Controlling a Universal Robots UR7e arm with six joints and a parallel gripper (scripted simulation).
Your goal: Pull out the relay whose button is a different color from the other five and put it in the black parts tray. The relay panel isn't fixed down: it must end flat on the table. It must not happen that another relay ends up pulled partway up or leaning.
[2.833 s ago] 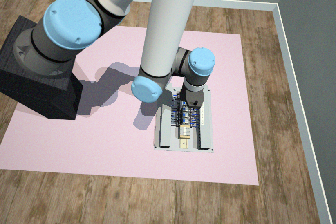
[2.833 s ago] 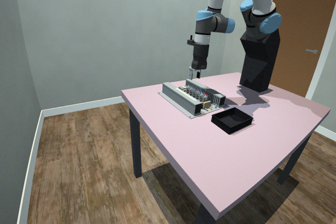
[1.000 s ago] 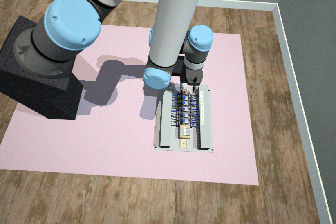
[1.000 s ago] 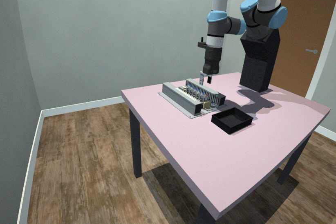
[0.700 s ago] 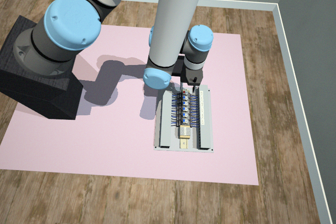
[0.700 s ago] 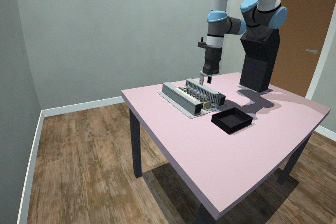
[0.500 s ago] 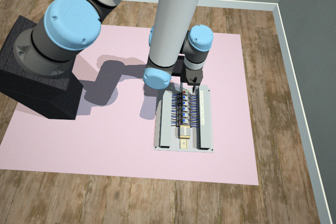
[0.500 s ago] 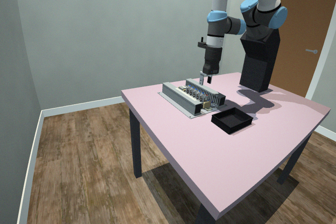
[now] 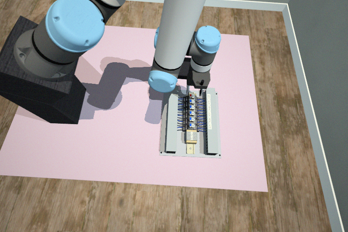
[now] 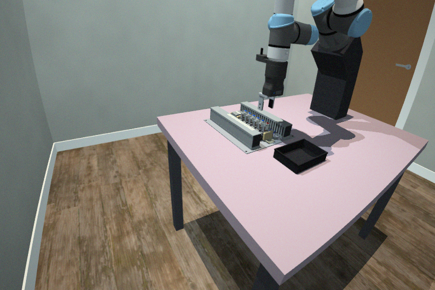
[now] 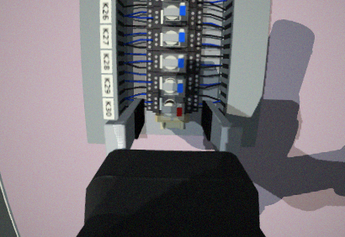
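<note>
The grey relay panel (image 9: pixel 190 123) lies flat on the pink table; it also shows in the exterior view (image 10: pixel 248 125) and the wrist view (image 11: pixel 173 32). A row of relays runs down its middle. The end relay has a red button (image 11: pixel 180 111); the others have blue buttons (image 11: pixel 182 11). The red-button relay (image 9: pixel 191 95) sits at the panel end nearest the arm. My gripper (image 11: pixel 172 112) is open and empty, hovering just above that relay, one finger on each side. It also shows in the exterior view (image 10: pixel 265 101). The black parts tray (image 10: pixel 300 155) stands empty beside the panel.
The arm's dark base block (image 10: pixel 335 79) stands at the table's back corner. White label tags (image 11: pixel 108 45) line one side of the panel. Grey wiring ducts (image 9: pixel 171 121) flank the relay row.
</note>
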